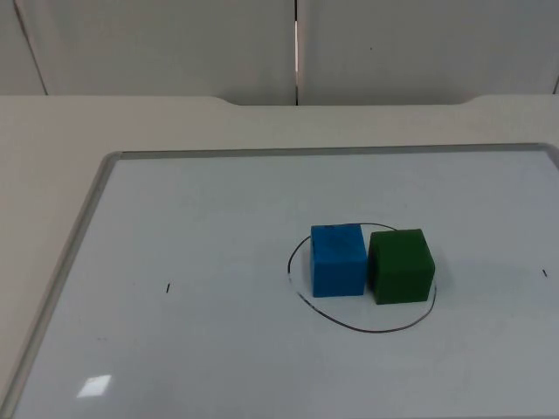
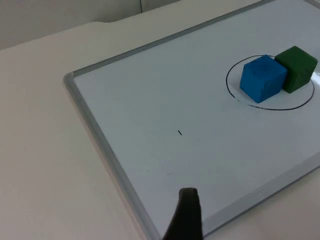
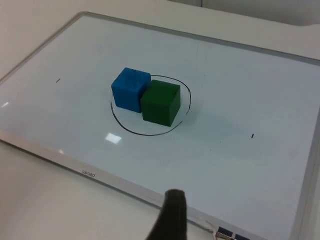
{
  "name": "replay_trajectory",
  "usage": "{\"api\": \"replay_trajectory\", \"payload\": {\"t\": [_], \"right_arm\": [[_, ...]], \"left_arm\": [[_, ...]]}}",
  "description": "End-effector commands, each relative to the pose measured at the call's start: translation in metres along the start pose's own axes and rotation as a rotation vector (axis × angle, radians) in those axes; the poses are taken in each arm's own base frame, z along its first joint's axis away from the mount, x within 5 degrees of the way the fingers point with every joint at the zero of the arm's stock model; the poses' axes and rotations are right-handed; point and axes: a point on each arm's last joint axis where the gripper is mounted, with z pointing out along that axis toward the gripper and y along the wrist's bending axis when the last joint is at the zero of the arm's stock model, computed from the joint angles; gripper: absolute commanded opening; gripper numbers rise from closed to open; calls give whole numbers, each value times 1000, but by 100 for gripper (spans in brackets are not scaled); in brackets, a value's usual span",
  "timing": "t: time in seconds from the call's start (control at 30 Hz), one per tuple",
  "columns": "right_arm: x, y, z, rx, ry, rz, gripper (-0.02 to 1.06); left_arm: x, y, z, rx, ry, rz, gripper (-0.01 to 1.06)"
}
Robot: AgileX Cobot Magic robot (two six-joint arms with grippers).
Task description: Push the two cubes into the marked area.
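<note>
Fingertips come first: one black fingertip of the left gripper (image 2: 186, 215) stands over the near frame of the whiteboard (image 1: 79, 229), and one of the right gripper (image 3: 170, 217) stands over the same near edge. Whether either pair is spread or pressed together I cannot tell, since a single tip is all that appears of each. Both hang well apart from the cubes and touch nothing; both arms look to be waiting.

Out from there, in the top view, the blue cube (image 1: 337, 259) and the green cube (image 1: 400, 265) sit side by side, touching, right of centre in the frame and slightly below the middle. A thin black drawn ring (image 1: 367, 331) loops around them. Both cubes appear to lie inside that marked area, the blue one close to the ring's left stroke, the green one near its right.

My judgement is that the pushing is done, or very nearly. If any correction is wanted, it should be a light nudge toward the ring's centre, applied flat against a cube's outer face so it slides rather than turns, and short enough not to shove its neighbour across the line.

Around them lie two small black tick marks, one at the left (image 1: 167, 287) and one at the far right (image 1: 544, 273). Nothing stands between the grippers and the cubes.
</note>
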Motion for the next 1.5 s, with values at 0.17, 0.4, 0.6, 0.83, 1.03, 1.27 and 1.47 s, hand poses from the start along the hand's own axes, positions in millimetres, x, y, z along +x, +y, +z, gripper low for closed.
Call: {"api": "replay_trajectory", "payload": {"t": [0.17,0.4,0.6,0.83,1.03,1.27,1.47], "right_arm": [[1,0,0,1,-1,-5,97],[1,0,0,1,-1,-5,105],[1,0,0,1,-1,-5,105],[1,0,0,1,-1,-5,105],[1,0,0,1,-1,-5,105],[1,0,0,1,-1,-5,105],[1,0,0,1,-1,-5,105]], "left_arm": [[1,1,0,-7,0,5,96],[1,1,0,-7,0,5,105],[1,1,0,-7,0,5,105],[1,1,0,-7,0,5,105],[1,2,0,-19,0,11,105],[1,2,0,-19,0,11,105],[1,2,0,-20,0,12,105]]}}
